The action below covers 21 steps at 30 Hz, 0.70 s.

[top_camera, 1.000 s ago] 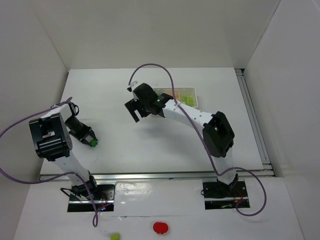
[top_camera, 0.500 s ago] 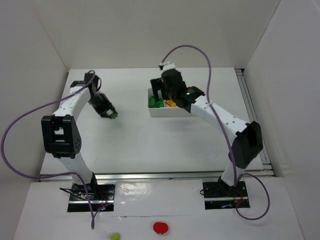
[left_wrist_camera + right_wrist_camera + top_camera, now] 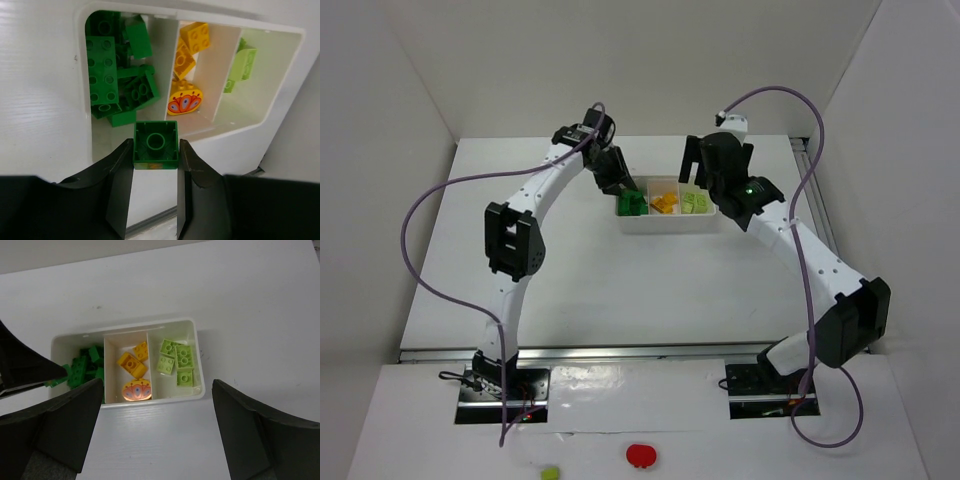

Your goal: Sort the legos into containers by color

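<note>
The worktop (image 3: pixel 570 270) carries the 3-part tray (image 3: pixel 665 224). I see my right gripper (image 3: pixel 156 390) spread wide above it — empty. My left gripper (image 3: pixel 155 152) is clamped on 1 green brick (image 3: pixel 155 142), at the tray's edge beside the green pile (image 3: pixel 117 80).

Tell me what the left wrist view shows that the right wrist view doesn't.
Only the left wrist: a clear view of the dark green brick clamped in the left gripper, at the near end of the green compartment. Only the right wrist: the right gripper, open with nothing in it, and all four pale yellow-green bricks lying flat. Both: the three-compartment tray, the dark green pile, the orange bricks and a painted orange piece in the middle compartment.
</note>
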{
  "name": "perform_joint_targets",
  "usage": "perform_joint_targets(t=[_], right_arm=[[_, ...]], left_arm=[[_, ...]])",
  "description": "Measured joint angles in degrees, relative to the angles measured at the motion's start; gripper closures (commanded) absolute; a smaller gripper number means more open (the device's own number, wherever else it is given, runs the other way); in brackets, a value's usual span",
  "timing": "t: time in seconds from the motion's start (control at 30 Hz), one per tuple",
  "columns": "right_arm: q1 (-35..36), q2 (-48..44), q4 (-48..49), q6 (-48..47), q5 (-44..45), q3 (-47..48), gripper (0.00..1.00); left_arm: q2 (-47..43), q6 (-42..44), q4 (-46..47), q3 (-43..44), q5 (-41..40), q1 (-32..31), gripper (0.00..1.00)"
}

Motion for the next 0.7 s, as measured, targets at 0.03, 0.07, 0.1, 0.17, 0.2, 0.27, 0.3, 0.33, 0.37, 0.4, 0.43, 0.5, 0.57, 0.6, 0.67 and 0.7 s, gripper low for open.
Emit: perform_joint_targets(t=[0.03, 0.07, 0.1, 0.17, 0.2, 0.27, 0.3, 0.33, 0.37, 0.4, 0.43, 0.5, 0.57, 0.6, 0.67, 0.7], right_arm=[[-0.07, -0.11, -0.55, 0.26, 0.02, -0.33, 0.04], [-0.07, -0.35, -1.03, 0.5, 0.0, -0.61, 0.04], [-0.07, -0.57, -1.29, 0.66, 0.0, -0.83, 0.04], [-0.39, -0.98, -1.73, 0.92, -0.13, -0.85, 0.04], [-0.44, -1.2, -1.79, 1.05, -0.2, -0.85, 0.04], [-0.46, -1.62, -2.01, 1.18, -0.26, -0.85, 0.04], [-0.46, -1.77, -2.05, 1.22, -0.39, -0.85, 0.04], [-0.46, -1.86, -2.05, 1.29, -0.44, -0.85, 0.04], [-0.48, -1.9, -2.08, 1.33, -0.46, -0.85, 0.04], [-0.48, -1.9, -2.08, 1.33, -0.5, -0.85, 0.04], [-0.48, -1.9, -2.1, 1.33, -0.55, -0.85, 0.04], [-0.52, -1.9, -2.12, 1.36, -0.55, -0.85, 0.0], [-0.72, -1.9, -2.29, 1.64, -0.26, -0.79, 0.0], [-0.94, -1.9, -2.58, 2.01, 0.07, -0.76, 0.0], [-1.64, -1.9, -3.43, 3.23, 1.2, -0.66, 0.0], [-2.03, -1.9, -4.17, 4.24, 2.34, -0.61, 0.0]], left_arm=[[1.03, -0.17, 0.0, 0.0, 0.0, -0.33, 0.74], [1.88, -0.42, -0.11, 0.0, -0.04, -0.52, 0.7], [2.6, -0.94, -0.09, 0.0, -0.17, -0.63, 0.65], [3.17, -1.25, -0.07, 0.0, -0.72, -0.57, 0.41], [3.26, -1.4, 0.0, 0.0, -0.87, -0.5, 0.23], [3.26, -1.18, 0.26, 0.13, -0.83, -0.42, 0.06], [3.26, -1.16, 0.35, 0.28, -0.61, -0.39, 0.0], [3.26, -1.22, 0.5, 0.33, -0.28, -0.35, 0.0], [3.26, -1.03, 0.57, 0.57, 0.24, -0.28, 0.0], [3.26, -0.92, 0.55, 0.87, 0.59, -0.24, 0.0], [3.26, -0.68, 0.59, 1.14, 1.03, -0.22, 0.0], [3.08, 0.92, 0.7, 1.4, 2.29, -0.2, 0.0], [2.32, 3.45, 0.68, 1.29, 3.32, -0.2, 0.0], [1.36, 4.7, 1.01, 0.68, 3.56, -0.22, 0.0], [-2.91, 8.09, 1.81, -2.69, 3.67, -0.33, 0.0], [-6.25, 10.19, 2.16, -5.25, 3.41, -0.39, 0.0]])
